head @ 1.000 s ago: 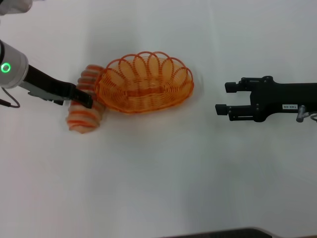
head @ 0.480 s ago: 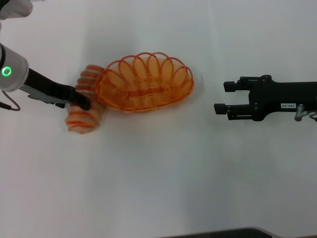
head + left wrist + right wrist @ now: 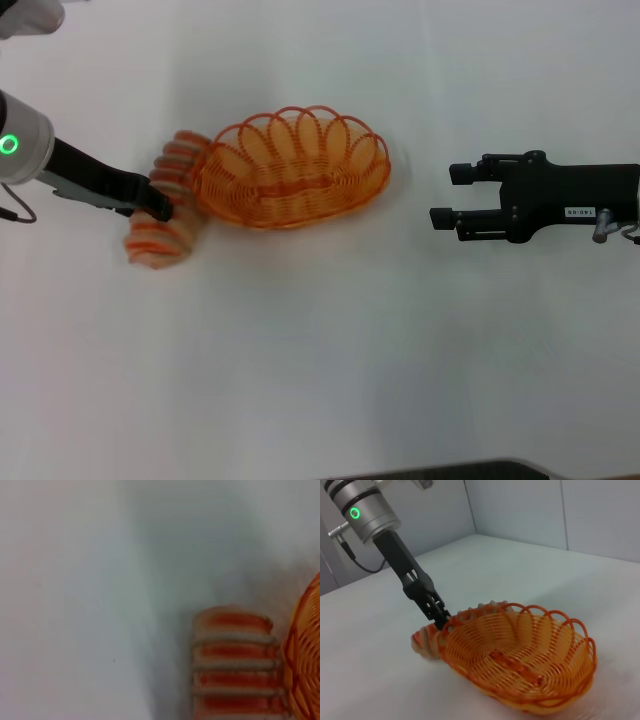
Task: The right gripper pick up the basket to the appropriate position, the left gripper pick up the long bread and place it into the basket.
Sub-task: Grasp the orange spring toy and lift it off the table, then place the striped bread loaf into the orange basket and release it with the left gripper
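I have the left gripper (image 3: 158, 204) down on the bread (image 3: 165, 225) at left centre of the head view, touching the basket (image 3: 290, 167); I can't tell whether it has closed. The right gripper (image 3: 450, 196) sits at right, fingers apart, empty, well clear. Next I judge: lift over the near rim. Open table below and above.

The silver-grey left arm (image 3: 20, 148) bears a glowing green ring and a thin black cable; the right black two-fingered pincer (image 3: 448, 195) carries a small white label.
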Tool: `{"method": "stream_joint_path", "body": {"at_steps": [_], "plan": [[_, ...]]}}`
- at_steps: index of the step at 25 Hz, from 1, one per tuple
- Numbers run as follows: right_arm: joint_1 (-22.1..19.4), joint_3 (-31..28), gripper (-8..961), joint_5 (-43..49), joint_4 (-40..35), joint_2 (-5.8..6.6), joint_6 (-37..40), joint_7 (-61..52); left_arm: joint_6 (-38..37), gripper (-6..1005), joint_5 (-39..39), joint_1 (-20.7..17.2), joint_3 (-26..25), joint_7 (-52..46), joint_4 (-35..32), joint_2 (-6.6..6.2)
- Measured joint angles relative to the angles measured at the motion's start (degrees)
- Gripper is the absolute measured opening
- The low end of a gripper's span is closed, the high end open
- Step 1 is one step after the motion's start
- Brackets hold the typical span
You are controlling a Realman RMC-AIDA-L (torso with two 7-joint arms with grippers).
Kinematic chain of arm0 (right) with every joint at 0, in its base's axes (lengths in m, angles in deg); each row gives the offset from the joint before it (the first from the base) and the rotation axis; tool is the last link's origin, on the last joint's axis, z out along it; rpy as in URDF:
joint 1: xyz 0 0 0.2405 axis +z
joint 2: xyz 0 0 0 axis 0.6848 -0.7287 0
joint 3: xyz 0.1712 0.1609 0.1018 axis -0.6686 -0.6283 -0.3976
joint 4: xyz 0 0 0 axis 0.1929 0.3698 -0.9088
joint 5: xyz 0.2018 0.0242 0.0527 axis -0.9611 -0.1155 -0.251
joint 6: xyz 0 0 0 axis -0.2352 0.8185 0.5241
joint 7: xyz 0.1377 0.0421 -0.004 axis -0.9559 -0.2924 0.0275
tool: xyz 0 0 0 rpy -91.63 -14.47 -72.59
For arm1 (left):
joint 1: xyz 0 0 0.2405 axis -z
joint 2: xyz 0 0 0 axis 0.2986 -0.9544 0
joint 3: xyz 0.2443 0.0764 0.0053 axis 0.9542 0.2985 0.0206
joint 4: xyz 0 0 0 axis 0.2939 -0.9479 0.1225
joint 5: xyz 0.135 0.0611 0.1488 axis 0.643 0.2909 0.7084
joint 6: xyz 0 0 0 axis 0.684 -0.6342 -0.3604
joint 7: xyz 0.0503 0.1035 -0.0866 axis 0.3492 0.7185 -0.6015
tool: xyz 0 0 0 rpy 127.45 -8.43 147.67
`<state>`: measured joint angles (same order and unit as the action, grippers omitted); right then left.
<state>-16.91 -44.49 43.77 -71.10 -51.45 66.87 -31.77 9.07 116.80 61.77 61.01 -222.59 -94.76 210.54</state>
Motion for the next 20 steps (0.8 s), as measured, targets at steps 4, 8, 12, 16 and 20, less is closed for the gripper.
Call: {"method": "stream_joint_path", "body": {"at_steps": [4, 8, 12, 16, 20], "plan": [[0.0, 0.0, 775, 0.0, 0.0, -0.06, 0.0, 0.0, -0.9, 464, 0.1, -0.9, 0.2, 1.1, -3.2, 0.21], [0.0, 0.0, 775, 0.0, 0.0, -0.10, 0.0, -0.1, -1.6, 402, 0.3, -1.4, 0.3, 0.9, -5.3, 0.20], [0.2, 0.0, 775, 0.0, 0.0, -0.11, 0.0, -0.3, -1.3, 351, 2.3, -1.3, 0.2, 0.5, -6.1, -0.16], [0.3, 0.0, 775, 0.0, 0.0, -0.11, 0.0, -0.7, -1.0, 310, 3.2, -1.3, 0.2, 0.5, -7.8, -0.25], [0.5, 0.0, 775, 0.0, 0.0, -0.16, 0.0, -0.7, -1.0, 293, 3.2, -1.5, 0.1, 1.0, -9.8, -0.53]]}}
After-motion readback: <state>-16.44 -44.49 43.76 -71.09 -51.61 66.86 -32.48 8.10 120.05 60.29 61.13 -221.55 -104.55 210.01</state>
